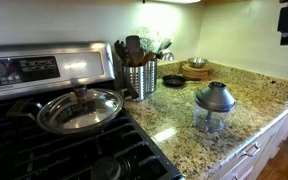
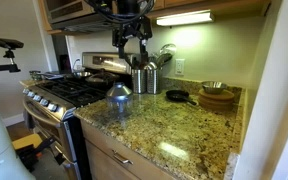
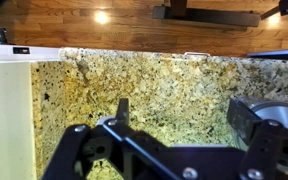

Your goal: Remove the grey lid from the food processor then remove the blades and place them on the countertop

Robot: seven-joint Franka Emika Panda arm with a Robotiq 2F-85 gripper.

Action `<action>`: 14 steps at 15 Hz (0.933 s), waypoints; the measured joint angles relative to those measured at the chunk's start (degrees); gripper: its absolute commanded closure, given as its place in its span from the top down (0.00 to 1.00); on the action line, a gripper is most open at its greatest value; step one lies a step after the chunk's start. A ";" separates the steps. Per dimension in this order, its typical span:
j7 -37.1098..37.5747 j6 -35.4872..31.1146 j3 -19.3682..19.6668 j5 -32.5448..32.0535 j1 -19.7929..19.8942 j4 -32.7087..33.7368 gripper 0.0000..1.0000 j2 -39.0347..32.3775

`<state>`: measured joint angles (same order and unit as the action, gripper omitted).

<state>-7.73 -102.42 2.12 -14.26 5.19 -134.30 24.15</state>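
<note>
Your gripper [image 2: 131, 48] hangs with its jaws spread, holding nothing, high up and a little to one side of the processor [image 2: 119, 97]. The lid [image 1: 215, 96] sits closed on the processor, which stands on the countertop [image 1: 252, 98]. The utensil holder [image 1: 139, 78] stands behind the processor, and the stove [image 1: 44, 140] lies farther off.

The countertop [image 1: 249, 95] is seen speckled in beige and brown (white glints lie on its polish). The lid [image 1: 215, 96] is shown in matte grey, the bowl [image 1: 212, 121] clear. The stove [image 1: 44, 150] is finished in steel and black and the holder [image 1: 140, 80] in ribbed steel. The claw [image 3: 180, 115] is rendered black, the wall [image 2: 194, 50] pale yellow-green.
</note>
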 measured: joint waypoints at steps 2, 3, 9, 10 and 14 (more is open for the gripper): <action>0.00 0.00 0.00 0.00 0.00 0.00 1.00 -0.01; 0.00 0.00 0.00 0.00 0.00 0.00 1.00 -0.01; 0.25 -0.45 -0.12 0.96 -0.75 -0.08 1.00 -0.22; 0.68 -0.98 -0.40 1.66 -1.14 -0.21 1.00 -0.37; 3.55 -5.63 -2.49 6.11 -3.98 -1.28 1.00 -1.23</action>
<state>-4.18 -108.05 -0.37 -8.15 1.21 -135.58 22.92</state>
